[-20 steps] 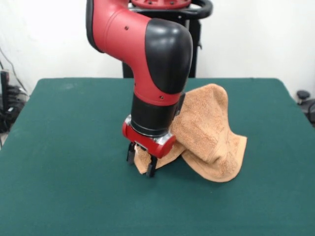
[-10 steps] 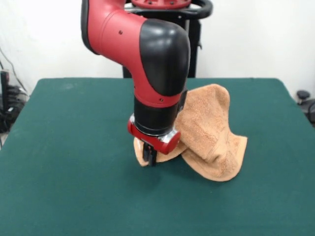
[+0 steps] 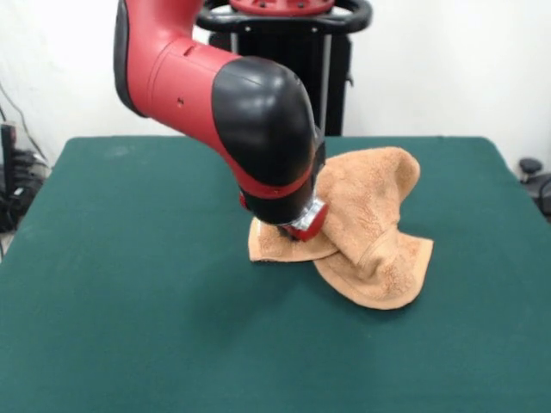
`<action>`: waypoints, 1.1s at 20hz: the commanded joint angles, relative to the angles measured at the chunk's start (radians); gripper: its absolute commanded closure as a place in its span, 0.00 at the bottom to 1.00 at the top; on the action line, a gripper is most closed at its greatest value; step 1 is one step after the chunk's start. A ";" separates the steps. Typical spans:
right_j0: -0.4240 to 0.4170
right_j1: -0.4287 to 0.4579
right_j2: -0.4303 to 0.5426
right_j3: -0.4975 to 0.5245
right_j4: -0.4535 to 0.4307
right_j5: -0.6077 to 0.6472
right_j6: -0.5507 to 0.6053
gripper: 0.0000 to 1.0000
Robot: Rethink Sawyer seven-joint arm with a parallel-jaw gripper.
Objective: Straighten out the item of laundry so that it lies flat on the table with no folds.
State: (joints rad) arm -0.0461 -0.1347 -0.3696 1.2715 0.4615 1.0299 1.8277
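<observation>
The hand [image 3: 299,234], fingers hidden, seemingly presses the crumpled towel [image 3: 372,232].

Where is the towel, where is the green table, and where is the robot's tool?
towel [image 3: 379,215]: front view, on the raised, folded middle of the cloth.
green table [image 3: 129,301]: front view, on a bare part of its top.
tool [image 3: 301,231]: front view, on its red end at the towel; its tips are hidden.

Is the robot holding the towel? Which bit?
Cannot tell. The gripper presses down on the towel near its left corner, but the arm hides the tips, so any grasp is unseen.
</observation>
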 commanded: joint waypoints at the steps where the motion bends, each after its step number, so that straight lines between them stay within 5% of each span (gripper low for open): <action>1: 0.031 -0.012 0.093 0.019 -0.023 -0.059 0.164 1.00; 17: 0.157 -0.369 -0.040 0.308 -0.033 -0.200 0.235 1.00; 22: 0.137 -0.284 0.004 0.312 -0.035 -0.304 0.217 1.00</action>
State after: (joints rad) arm 0.0781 -0.4633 -0.4392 1.4380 0.4372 0.8814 1.8277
